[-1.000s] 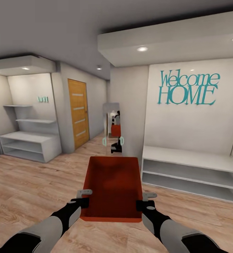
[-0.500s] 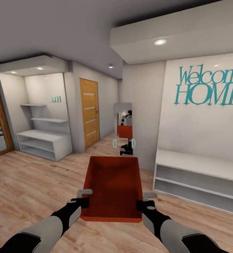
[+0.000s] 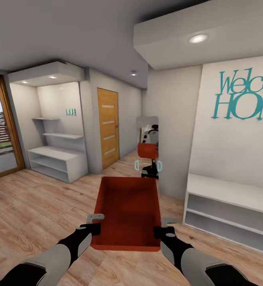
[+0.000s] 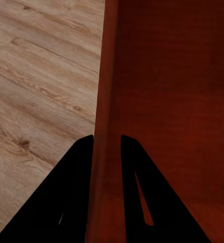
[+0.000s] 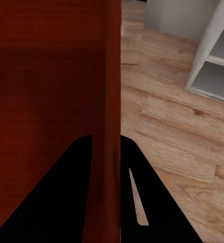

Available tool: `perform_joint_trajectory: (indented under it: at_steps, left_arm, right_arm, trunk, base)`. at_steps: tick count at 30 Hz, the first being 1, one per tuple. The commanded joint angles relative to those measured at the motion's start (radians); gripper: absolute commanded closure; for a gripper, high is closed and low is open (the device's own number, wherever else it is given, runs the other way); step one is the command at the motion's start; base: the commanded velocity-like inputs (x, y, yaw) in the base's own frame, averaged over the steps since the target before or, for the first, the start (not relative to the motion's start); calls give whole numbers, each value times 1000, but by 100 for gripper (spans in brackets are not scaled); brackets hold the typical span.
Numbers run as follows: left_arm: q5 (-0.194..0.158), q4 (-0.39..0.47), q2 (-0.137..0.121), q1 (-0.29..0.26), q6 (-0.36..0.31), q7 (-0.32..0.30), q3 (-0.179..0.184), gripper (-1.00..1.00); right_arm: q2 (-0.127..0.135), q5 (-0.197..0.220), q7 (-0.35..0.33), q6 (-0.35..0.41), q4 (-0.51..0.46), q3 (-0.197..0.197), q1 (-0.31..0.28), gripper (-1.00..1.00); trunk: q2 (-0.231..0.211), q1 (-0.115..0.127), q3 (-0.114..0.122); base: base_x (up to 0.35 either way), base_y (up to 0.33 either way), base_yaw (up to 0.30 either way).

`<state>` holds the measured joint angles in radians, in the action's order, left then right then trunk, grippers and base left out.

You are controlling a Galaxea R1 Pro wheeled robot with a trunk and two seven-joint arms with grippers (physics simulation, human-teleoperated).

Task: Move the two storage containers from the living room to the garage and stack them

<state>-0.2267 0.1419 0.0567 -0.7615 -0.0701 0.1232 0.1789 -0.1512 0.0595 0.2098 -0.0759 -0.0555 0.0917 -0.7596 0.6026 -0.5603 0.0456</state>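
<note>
One orange-red storage container [image 3: 125, 210] hangs in front of me above the light wood-plank floor, held between both arms. My left gripper [image 3: 95, 228] is shut on its left wall near the front corner, and my right gripper [image 3: 160, 230] is shut on its right wall. In the left wrist view the thin red wall [image 4: 104, 76] runs between the two dark fingers of the left gripper [image 4: 107, 139]. The right wrist view has the container wall [image 5: 111, 76] pinched the same way in the right gripper [image 5: 106, 136]. The bin's inside looks empty.
A white low shelf bench [image 3: 226, 202] stands at the right under teal "Welcome HOME" lettering. A narrow mirror [image 3: 147, 137] straight ahead reflects me and the bin. A wooden door [image 3: 107, 127], white shelving [image 3: 56, 161] and a glazed door [image 3: 0, 131] are at the left.
The whole picture has shifted rightward, so the camera has turned left; the glazed door has come into view. Container and both grippers keep the same place before me.
</note>
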Motion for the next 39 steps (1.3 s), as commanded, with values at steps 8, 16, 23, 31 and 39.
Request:
perform_joint_trajectory:
  at_steps: [8,16,23,31,39]
  left_arm:
    - [15,5,0,-1,12,13,-35,100]
    - [15,5,0,-1,12,13,-35,100]
    - [15,5,0,-1,12,13,-35,100]
    - [15,5,0,-1,12,13,-35,100]
    - [15,5,-1,-1,12,13,-35,100]
  right_arm:
    - [-1,20,14,-5,5,3,0,100]
    - [-2,20,14,-5,5,3,0,100]
    - [-1,20,14,-6,5,2,0,100]
    - [0,20,14,-7,5,2,0,100]
    - [0,20,13,-6,5,2,0,100]
  trunk:
    - [0,-1,-3]
    - [0,-1,-4]
    - [0,-1,-6]
    - [0,-1,-10]
    - [0,-1,-10]
  base:
    - [323,0,262]
    - [323,0,36]
    - [323,0,256]
    - [323,0,276]
    - [323,0,55]
